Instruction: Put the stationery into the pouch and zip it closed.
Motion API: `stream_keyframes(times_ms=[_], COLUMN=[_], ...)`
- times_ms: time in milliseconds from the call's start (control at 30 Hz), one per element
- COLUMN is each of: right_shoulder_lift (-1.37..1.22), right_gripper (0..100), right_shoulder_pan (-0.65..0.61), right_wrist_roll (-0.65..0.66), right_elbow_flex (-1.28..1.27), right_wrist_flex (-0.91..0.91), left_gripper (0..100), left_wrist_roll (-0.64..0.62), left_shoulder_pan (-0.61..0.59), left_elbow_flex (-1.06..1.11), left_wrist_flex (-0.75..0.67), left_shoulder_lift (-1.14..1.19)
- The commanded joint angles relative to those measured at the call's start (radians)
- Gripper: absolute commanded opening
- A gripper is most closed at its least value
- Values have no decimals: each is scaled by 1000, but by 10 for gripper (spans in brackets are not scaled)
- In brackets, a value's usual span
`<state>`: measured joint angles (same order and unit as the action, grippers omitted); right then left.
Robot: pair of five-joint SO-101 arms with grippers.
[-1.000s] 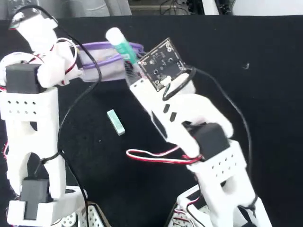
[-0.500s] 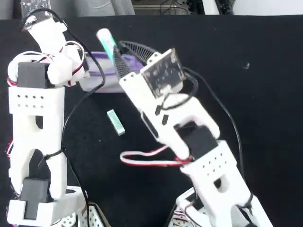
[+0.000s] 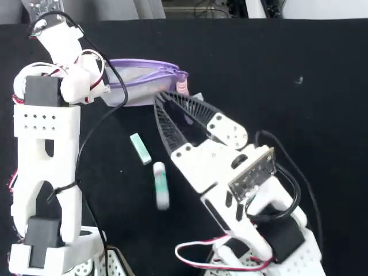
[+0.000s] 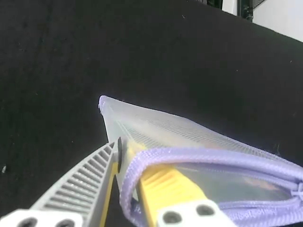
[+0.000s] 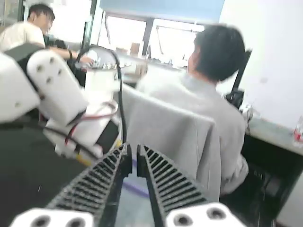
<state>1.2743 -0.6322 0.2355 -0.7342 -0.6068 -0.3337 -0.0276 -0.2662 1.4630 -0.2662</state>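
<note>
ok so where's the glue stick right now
In the high view the glue stick lies on the black table, left of centre, just below the small green eraser in the picture, outside the pouch.

The pouch (image 3: 138, 86) is translucent with a purple zipper rim and a pink pull, its mouth open. 2 pieces lie flat outside it, near each other: a mint eraser (image 3: 140, 148) and a green-and-white glue stick (image 3: 161, 185).
</note>
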Motion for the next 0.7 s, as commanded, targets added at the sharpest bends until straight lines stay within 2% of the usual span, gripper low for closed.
stream_keyframes(times_ms=[0, 133, 367, 533, 667], right_shoulder_lift=[19, -1, -127, -352, -559], right_gripper=[15, 16, 18, 145, 162], right_shoulder_pan=[-9, -9, -14, -15, -15], right_wrist_roll=[2, 2, -3, -20, -115], right_elbow_flex=[7, 1, -1, 27, 104], right_wrist_flex=[-138, -293, -454, -493, -529], left_gripper=[30, 30, 30, 30, 30], left_wrist_roll=[-6, -6, -11, -12, -12], left_shoulder_pan=[-61, -159, -363, -456, -473], left_elbow_flex=[-12, 24, 199, 252, 260], left_wrist_flex=[-26, -78, -345, -445, -450], left_shoulder_lift=[-34, -34, -35, -35, -35])
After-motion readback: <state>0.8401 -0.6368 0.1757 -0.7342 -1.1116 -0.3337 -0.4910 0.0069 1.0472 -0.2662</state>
